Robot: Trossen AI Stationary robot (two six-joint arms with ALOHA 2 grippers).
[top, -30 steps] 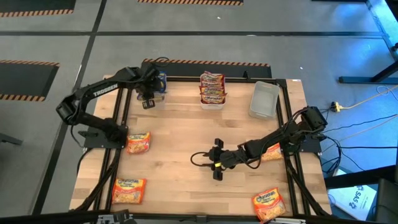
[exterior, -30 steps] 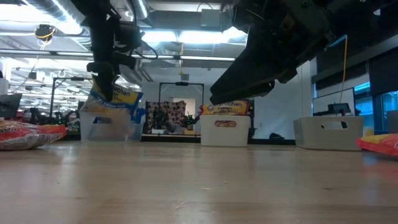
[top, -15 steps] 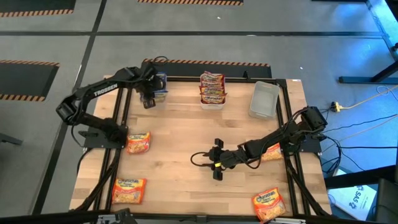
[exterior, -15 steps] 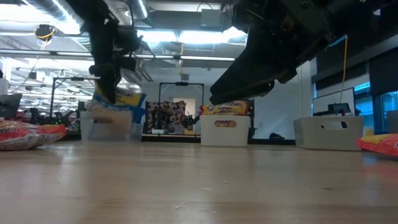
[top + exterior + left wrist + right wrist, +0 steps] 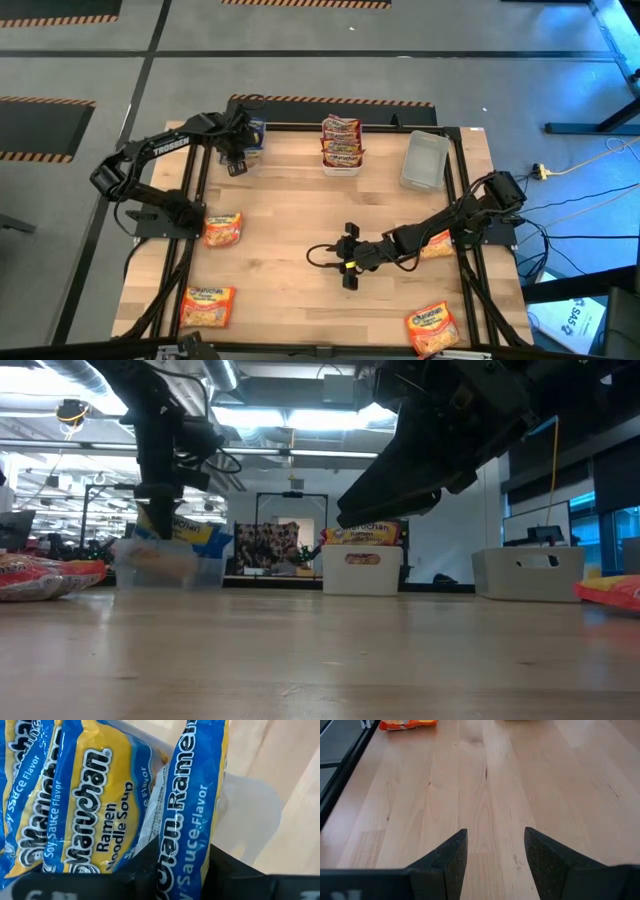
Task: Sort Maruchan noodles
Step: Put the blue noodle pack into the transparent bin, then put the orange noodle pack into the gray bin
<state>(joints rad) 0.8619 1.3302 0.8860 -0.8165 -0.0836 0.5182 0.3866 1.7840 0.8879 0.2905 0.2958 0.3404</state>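
My left gripper is over the clear bin at the table's far left and is shut on a blue-and-yellow Maruchan packet. More blue packets lie in that bin beside it. My right gripper stands open over bare wood at mid-table, its fingers holding nothing. Red packets fill the middle bin at the far edge. Orange packets lie flat on the table. My left gripper pinches the blue packet between its two fingers, on its flat faces near one end. The fingers come steeply from above. The packet stands on edge below them, reaching down into the bin next to the other blue packets.
An empty clear bin sits at the far right. Another orange packet lies partly under my right arm. The black frame rails run along the table's sides. Open wood lies between the two arms.
My left gripper has sunk toward the far-left bin, still shut on the blue packet. The packet has gone from above the bin's rim down into it.
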